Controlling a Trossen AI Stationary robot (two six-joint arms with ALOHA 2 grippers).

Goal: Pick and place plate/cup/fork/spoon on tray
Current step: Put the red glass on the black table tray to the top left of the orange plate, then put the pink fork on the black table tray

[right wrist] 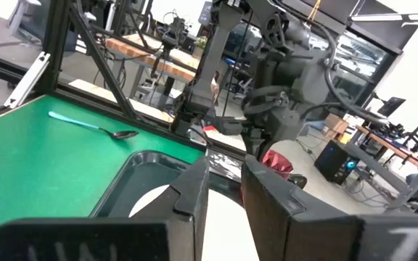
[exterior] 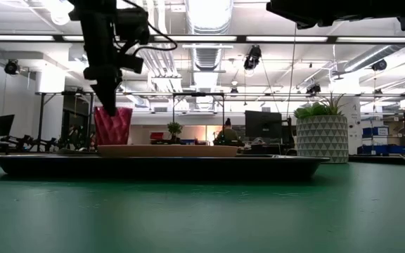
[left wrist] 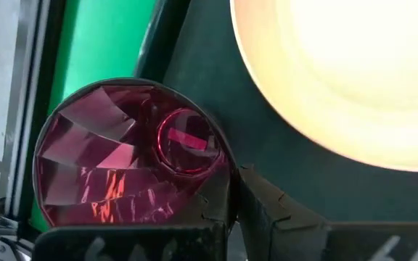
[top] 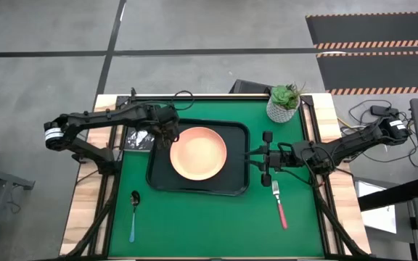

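Observation:
The peach-orange plate [top: 198,152] lies flat in the black tray [top: 194,190] at the table's middle. My left gripper [top: 167,134] hangs over the tray's left end, shut on the maroon cup [left wrist: 122,159], which also shows in the low view [exterior: 112,126] left of the plate [exterior: 167,150]. My right gripper [top: 251,156] is level at the tray's right rim, slightly open and empty. The spoon [top: 133,214] with the light blue handle lies on the green mat near the front left. The fork [top: 279,204] with the pink handle lies at the front right. My left gripper pinches the cup's wall at its rim [left wrist: 223,181], one finger inside the cup and one outside [left wrist: 267,210]. The fingers come from above, pointing down. The cup is upright over the tray's left end. The tray's rim hides its bottom, so whether it stands on the tray cannot be told.
A white pot with a green plant [top: 283,105] stands at the mat's far right corner. A dark shiny flat thing [top: 138,138] lies left of the tray under my left arm. Bare green mat lies between the spoon and the fork.

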